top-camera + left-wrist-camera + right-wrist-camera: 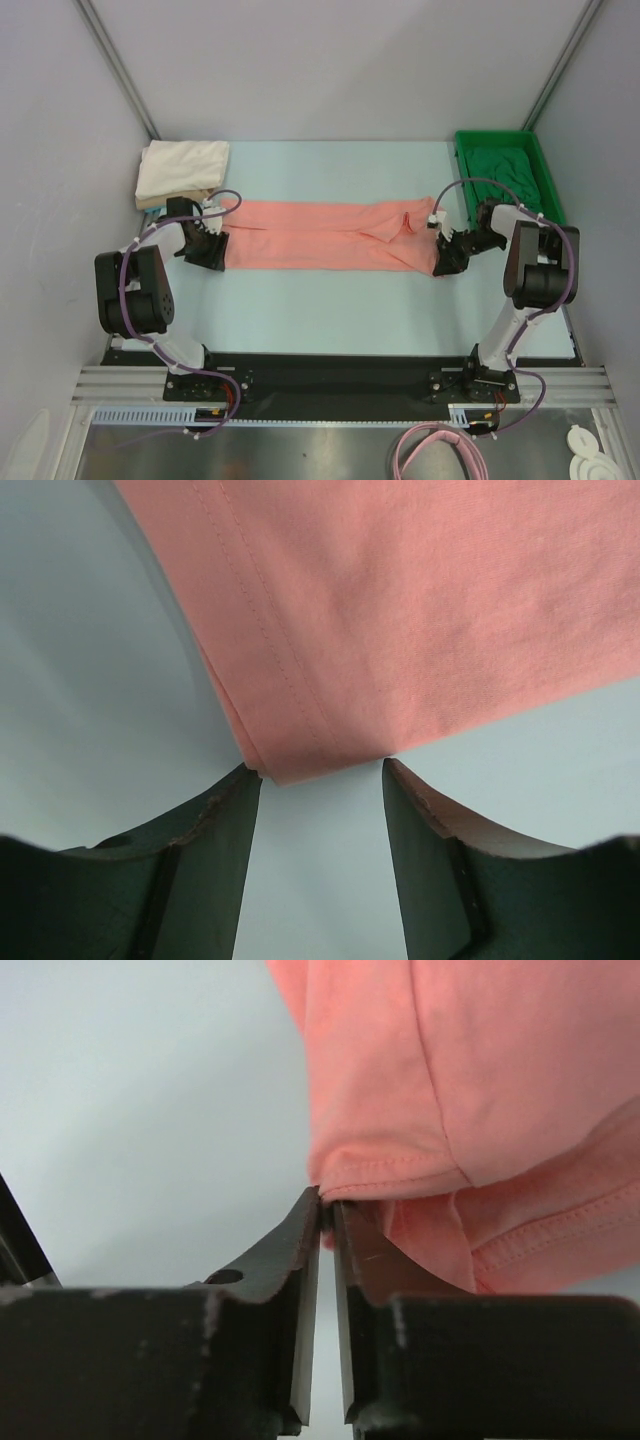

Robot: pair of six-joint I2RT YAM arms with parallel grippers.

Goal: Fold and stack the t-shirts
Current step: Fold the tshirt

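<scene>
Pale blue table (330,310) fills most of the top view, and the pink shirt (320,235) lies across its middle as a long flat strip from one arm to the other. At the far right sits a bright green tray (462,170) with a dark green shirt (505,170) in it. In the far left corner a white shirt (183,168) lies folded on a tan shirt (160,203). The right gripper (328,1205) has its fingers pressed almost together, and they pinch a tiny bit of the pink hem right at the tips. The left gripper (318,775) has its fingers wide apart, with the shirt's corner just at the tips and nothing held. I think two things could go wrong. The right pinch is so small that the cloth may slip out if the arm pulls. The left fingers may close on air or on one layer only, and then the fold comes out crooked.
</scene>
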